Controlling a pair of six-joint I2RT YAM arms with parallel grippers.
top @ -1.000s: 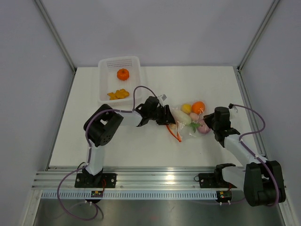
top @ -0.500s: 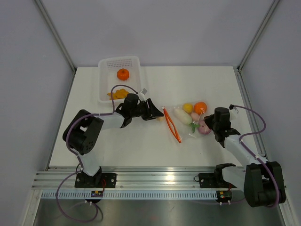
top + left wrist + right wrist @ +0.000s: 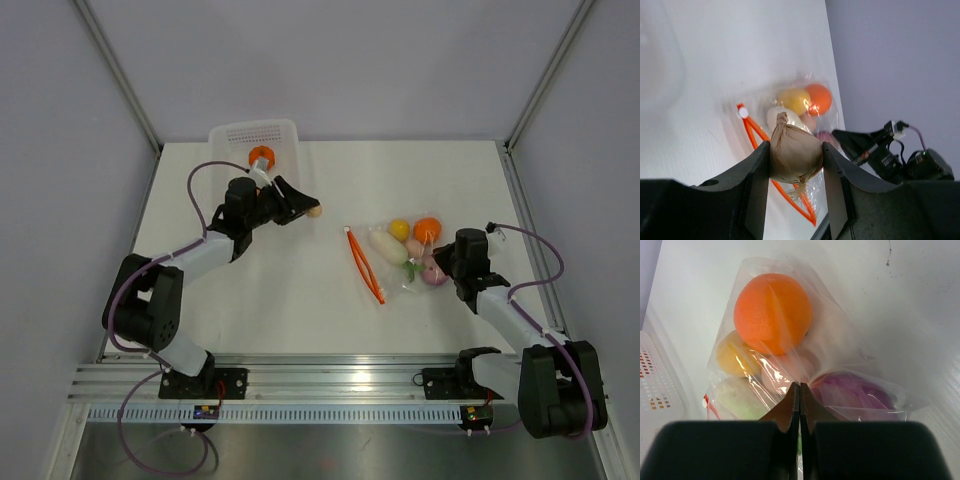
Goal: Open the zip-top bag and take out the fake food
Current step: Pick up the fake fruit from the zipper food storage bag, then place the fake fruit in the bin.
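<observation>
The clear zip-top bag (image 3: 408,252) lies right of centre, its orange zipper strip (image 3: 365,265) gaping toward the left. Inside it are an orange ball (image 3: 425,228), a yellow piece (image 3: 398,229), a white radish-like piece (image 3: 385,246) and a purple piece (image 3: 434,272). My right gripper (image 3: 441,262) is shut on the bag's film between the purple piece (image 3: 855,395) and the orange ball (image 3: 772,312). My left gripper (image 3: 306,207) is raised beside the basket, shut on a brown onion-like piece (image 3: 795,152), well left of the bag (image 3: 805,107).
A white perforated basket (image 3: 255,133) stands at the back left with an orange tangerine (image 3: 261,157) in it; my left arm covers its near part. Grey walls enclose the table on three sides.
My left arm swung from the bag's mouth leftward to the basket, carrying the brown piece out of the bag. The right gripper and the bag stayed put.
</observation>
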